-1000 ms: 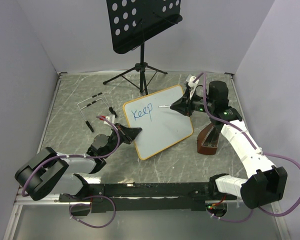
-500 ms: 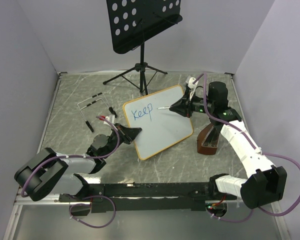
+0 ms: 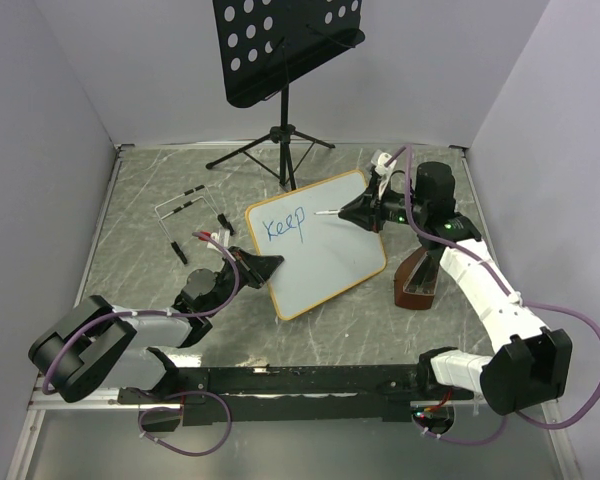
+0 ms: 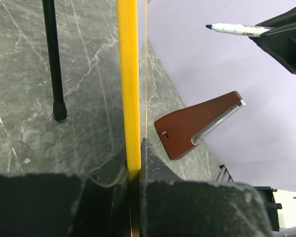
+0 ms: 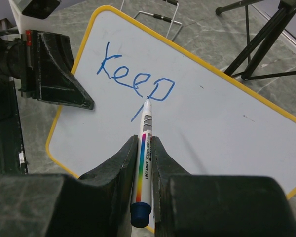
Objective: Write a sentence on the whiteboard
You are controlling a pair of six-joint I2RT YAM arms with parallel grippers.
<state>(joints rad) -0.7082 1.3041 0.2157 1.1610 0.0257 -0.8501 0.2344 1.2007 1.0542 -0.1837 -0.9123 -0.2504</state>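
**One-edge hold on the board is my main worry**

The small white board with the thin orange-yellow wooden frame (image 3: pixel 325 262) is in the middle of the grey marbled worktop (image 3: pixel 140 200), apparently raised at a tilt. It carries only the blue handwritten word "Keep" (image 3: pixel 284 227) near its upper left corner.

The slim white marker with a rainbow label (image 5: pixel 144 148) points at the tail of the "p". In the left wrist view its tip looks clear of the surface. My right end effector (image 5: pixel 143 144) is closed tight around the marker barrel. My left end effector (image 4: pixel 135 165) is pinched onto the frame at one edge only.

I judge that pen pressure far from that pinch could swing or slip the board and break the strokes. The marker could creep in the grip, and a low wrist could smear the ink. The brown wooden wedge (image 3: pixel 418 276) stands beside my right arm and could get knocked.
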